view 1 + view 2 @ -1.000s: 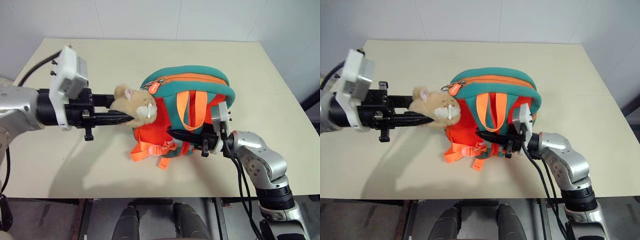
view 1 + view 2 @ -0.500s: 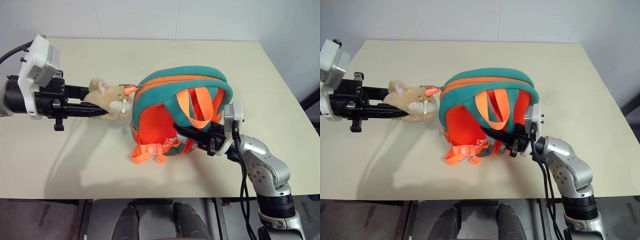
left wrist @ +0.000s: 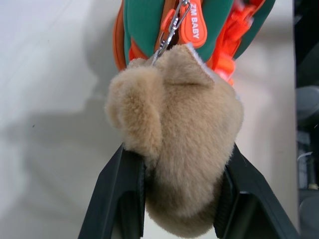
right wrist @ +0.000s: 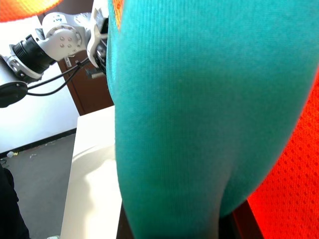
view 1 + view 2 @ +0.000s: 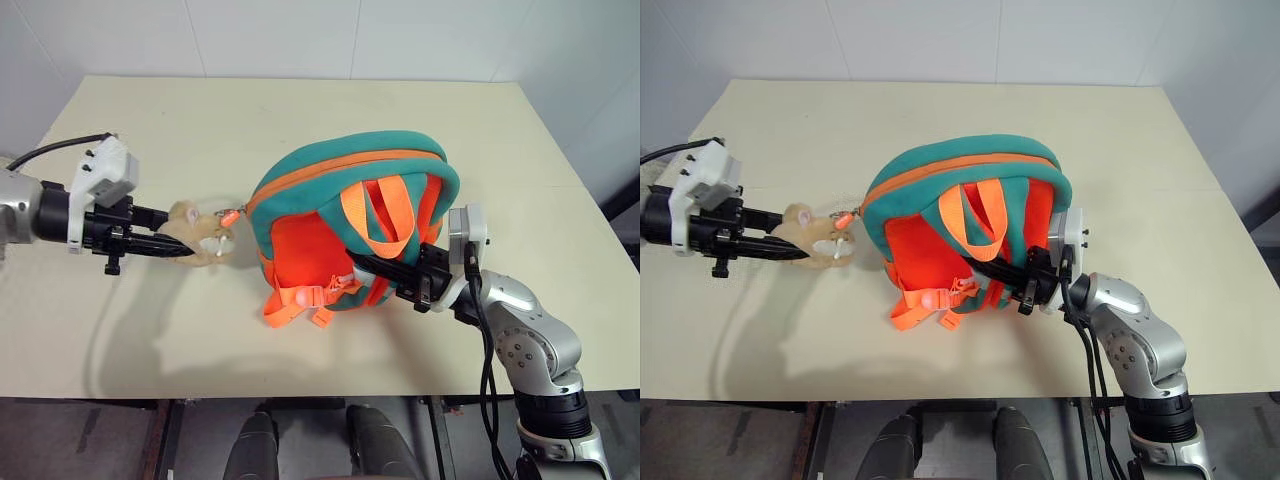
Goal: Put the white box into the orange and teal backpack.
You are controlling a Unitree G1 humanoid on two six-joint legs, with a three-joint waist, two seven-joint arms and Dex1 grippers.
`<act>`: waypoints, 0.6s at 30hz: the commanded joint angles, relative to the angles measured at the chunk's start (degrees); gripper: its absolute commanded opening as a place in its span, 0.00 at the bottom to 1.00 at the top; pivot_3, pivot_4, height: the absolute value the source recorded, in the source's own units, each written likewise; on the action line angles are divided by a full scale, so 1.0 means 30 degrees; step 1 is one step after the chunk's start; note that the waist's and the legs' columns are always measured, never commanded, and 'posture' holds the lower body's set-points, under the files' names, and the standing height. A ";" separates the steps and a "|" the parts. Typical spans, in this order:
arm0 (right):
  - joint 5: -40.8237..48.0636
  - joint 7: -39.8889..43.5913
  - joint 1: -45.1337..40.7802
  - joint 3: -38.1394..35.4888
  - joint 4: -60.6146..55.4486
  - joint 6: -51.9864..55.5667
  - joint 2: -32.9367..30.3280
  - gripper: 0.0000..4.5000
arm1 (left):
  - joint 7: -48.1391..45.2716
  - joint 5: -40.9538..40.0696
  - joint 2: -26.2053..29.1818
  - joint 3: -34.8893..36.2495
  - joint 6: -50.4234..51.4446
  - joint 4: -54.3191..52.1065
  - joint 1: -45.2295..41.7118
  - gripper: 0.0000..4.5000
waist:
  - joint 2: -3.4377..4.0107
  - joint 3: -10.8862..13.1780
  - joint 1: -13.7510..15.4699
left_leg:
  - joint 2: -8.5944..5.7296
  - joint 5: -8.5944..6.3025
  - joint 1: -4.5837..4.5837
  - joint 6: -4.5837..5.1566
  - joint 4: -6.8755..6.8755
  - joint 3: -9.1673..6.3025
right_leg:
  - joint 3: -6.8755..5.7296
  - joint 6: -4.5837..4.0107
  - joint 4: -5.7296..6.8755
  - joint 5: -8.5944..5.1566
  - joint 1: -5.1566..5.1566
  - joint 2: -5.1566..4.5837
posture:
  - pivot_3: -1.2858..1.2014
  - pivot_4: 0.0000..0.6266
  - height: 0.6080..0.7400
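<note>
The left claw (image 5: 168, 246) is clamping the tan plush hamster (image 3: 174, 149) between its two black fingers (image 3: 117, 199), and over the last second it has been drawing the toy leftward, away from the orange and teal backpack (image 5: 345, 200). The hamster hangs by a small clip beside the orange zipper tag (image 3: 192, 25), so the pull appears to be running the zipper along the top seam, likely closing the bag with the box already inside. The toy, touching the backpack a second ago, is now standing clear of it to the left.

The right claw (image 5: 372, 268) is pinched almost closed on a teal strap (image 4: 169, 124) at the backpack's back, bracing it upright on the desk (image 5: 300, 110) while the top leans leftward.

How far the backpack is gaping cannot be told; nothing is showing inside it. The white box is not lying on the desk around the backpack.
</note>
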 commanded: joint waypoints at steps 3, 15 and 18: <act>0.0318 0.0014 0.0114 -0.0343 -0.0665 -0.0233 -0.0248 0.00 | 0.0030 0.2237 -0.1421 -0.1298 -0.0824 0.1355 -0.0700 0.27 | 0.0000 0.0000 -0.0006 | 0.0001 0.0002 0.0001 0.0002 0.0001 -0.0001 | -0.0004 0.0015 0.0008 0.0007 0.0002 0.0002 | 0.52 0.24 1.00; 0.0223 -0.0067 -0.0285 -0.0245 -0.0525 0.0142 -0.0783 0.00 | -0.0409 0.4924 -0.4326 -0.3338 -0.2325 0.3416 -0.0724 0.27 | -0.0003 -0.0002 0.0021 | 0.0001 0.0004 0.0003 0.0005 0.0008 -0.0009 | -0.0013 0.0226 0.0046 0.0116 0.0002 0.0004 | 0.52 0.24 1.00; -0.0098 -0.0222 -0.0417 -0.0086 -0.0592 0.0585 -0.1281 0.00 | 0.0050 0.4893 -0.4670 -0.2719 -0.2488 0.3704 -0.0971 0.27 | -0.0002 -0.0002 0.0033 | 0.0002 0.0004 0.0006 0.0006 0.0012 -0.0011 | -0.0013 0.0280 0.0059 0.0145 0.0002 0.0004 | 0.52 0.24 1.00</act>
